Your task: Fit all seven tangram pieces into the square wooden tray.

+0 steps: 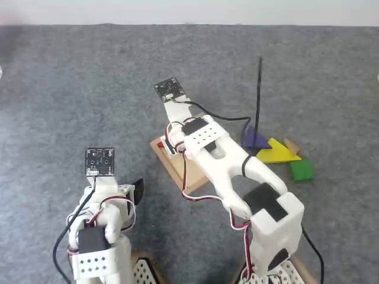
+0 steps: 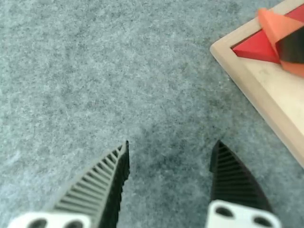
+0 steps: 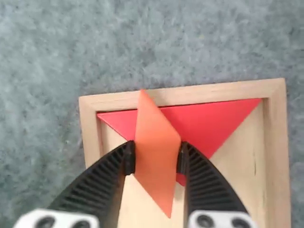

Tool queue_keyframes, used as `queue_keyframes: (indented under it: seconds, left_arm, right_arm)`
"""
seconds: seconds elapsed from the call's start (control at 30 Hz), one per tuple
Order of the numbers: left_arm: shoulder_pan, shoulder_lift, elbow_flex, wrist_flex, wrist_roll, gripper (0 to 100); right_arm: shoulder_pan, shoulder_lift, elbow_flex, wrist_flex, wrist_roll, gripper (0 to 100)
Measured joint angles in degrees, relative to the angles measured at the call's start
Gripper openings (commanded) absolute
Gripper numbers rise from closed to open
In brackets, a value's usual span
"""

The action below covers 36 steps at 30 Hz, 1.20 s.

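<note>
My right gripper (image 3: pixel 155 152) is shut on an orange parallelogram (image 3: pixel 154 142), held just over the square wooden tray (image 3: pixel 190 91). A red triangle (image 3: pixel 209 123) lies flat in the tray along its far rim, and the orange piece overlaps it. In the high view this arm covers most of the tray (image 1: pixel 172 171). My left gripper (image 2: pixel 171 147) hangs open over bare carpet, a short way from the tray's corner (image 2: pixel 256 80). Purple (image 1: pixel 254 139), yellow (image 1: pixel 277 152) and green (image 1: pixel 302 171) pieces lie on the carpet to the right of the tray.
A small tan piece (image 1: pixel 291 144) lies beside the yellow one. A thin black cable (image 1: pixel 259 100) runs over the carpet near the loose pieces. Grey carpet (image 1: pixel 89 89) stretches to the left of and beyond the tray.
</note>
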Motion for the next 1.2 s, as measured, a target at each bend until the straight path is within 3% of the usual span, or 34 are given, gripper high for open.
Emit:
queue_keyframes:
  seconds: [0.63, 1.2]
  left_arm:
    - [0.0, 0.0, 0.0, 0.0, 0.0, 27]
    - [0.0, 0.0, 0.0, 0.0, 0.0, 27]
  right_arm:
    - [0.09, -2.46, 0.26, 1.05, 0.0, 20.2]
    - [6.24, -1.41, 1.49, 1.76, -1.05, 20.2]
